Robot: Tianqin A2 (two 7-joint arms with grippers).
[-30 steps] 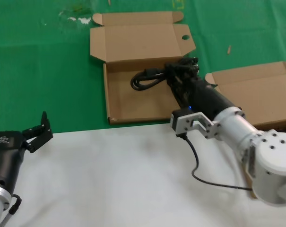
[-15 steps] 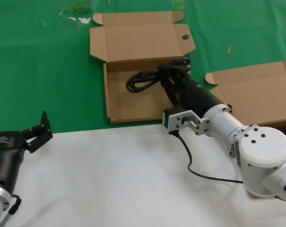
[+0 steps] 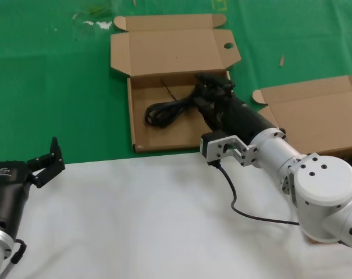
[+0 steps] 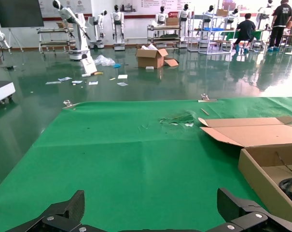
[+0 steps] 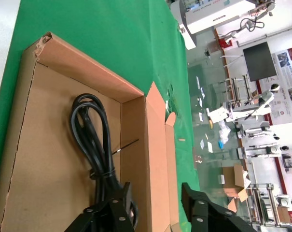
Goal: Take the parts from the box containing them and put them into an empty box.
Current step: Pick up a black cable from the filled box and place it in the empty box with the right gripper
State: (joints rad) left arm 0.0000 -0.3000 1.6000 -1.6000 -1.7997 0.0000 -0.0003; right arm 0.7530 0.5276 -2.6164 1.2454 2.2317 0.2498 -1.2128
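We see even, bright overhead light in the head view, with only soft, short shadows inside the open brown cardboard box with the holed lid flap (image 3: 164, 125) and beside the coiled black cord (image 3: 167, 110). In the left wrist view the glossy hall floor (image 4: 49, 104) across the upper frame mirrors pale glare. Both wrist views stay sharp in the distance, while the nearest black fingers (image 4: 59, 218) at the frame edges look slightly soft.

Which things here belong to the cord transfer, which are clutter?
Job: coiled black cord; brown cardboard box with holed flap, holding it; second brown cardboard box; right gripper over the cord; left gripper parked near-left.
Lying about: white scraps and small stick.
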